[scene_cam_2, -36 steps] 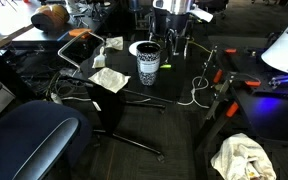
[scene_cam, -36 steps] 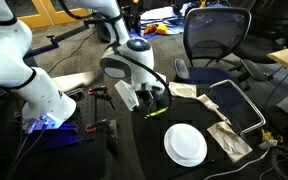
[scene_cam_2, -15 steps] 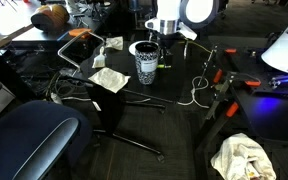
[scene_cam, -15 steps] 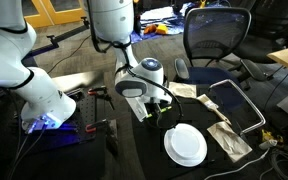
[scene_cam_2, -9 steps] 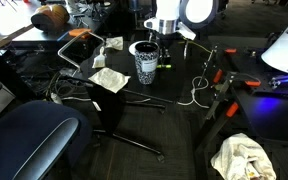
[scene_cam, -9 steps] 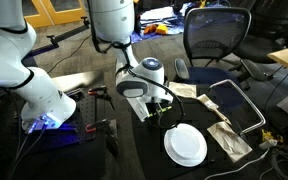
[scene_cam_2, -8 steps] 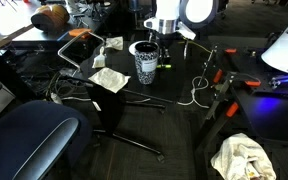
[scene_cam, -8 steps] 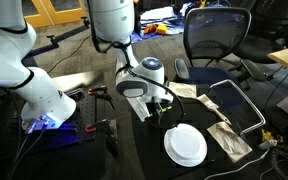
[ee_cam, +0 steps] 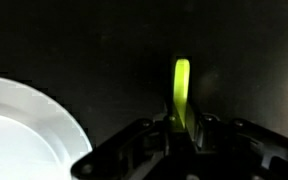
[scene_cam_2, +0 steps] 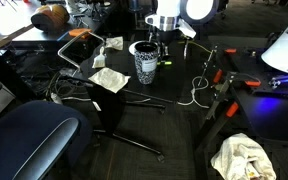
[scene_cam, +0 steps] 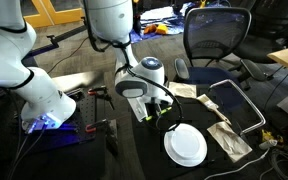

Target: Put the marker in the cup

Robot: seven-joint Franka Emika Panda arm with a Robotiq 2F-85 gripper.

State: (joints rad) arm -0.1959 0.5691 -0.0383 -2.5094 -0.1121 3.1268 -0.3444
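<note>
The work surface was a black table (scene_cam: 139,155) in a cluttered office-like room, with a dark mesh office chair (scene_cam: 216,38) behind it, crumpled pale cloths (scene_cam: 229,138) lying near one edge, and a bulky white robot body (scene_cam: 29,75) off to one side. A round white plate (scene_cam: 185,146) sat flat on the table, just beside the arm's working end. In the wrist view the gripper (ee_cam: 184,125) came in from the bottom of the picture. Its dark fingers (ee_cam: 160,128) were drawn in to a narrow gap, one on each side of the marker (ee_cam: 182,88), and appeared to pinch it around its middle (whether the stick was resting on the table or already clear of it could not be told). The marker's long axis ran straight away from the gripper, up the picture, with its rounded free end pointing at the bare dark surface. The plate's rim curved past to the lower left, apart from the marker. In an exterior view the cup (scene_cam_2: 146,66) stood upright on the table, and the marker showed as a small bright green spot just beside its base, under the lowered gripper.
</note>
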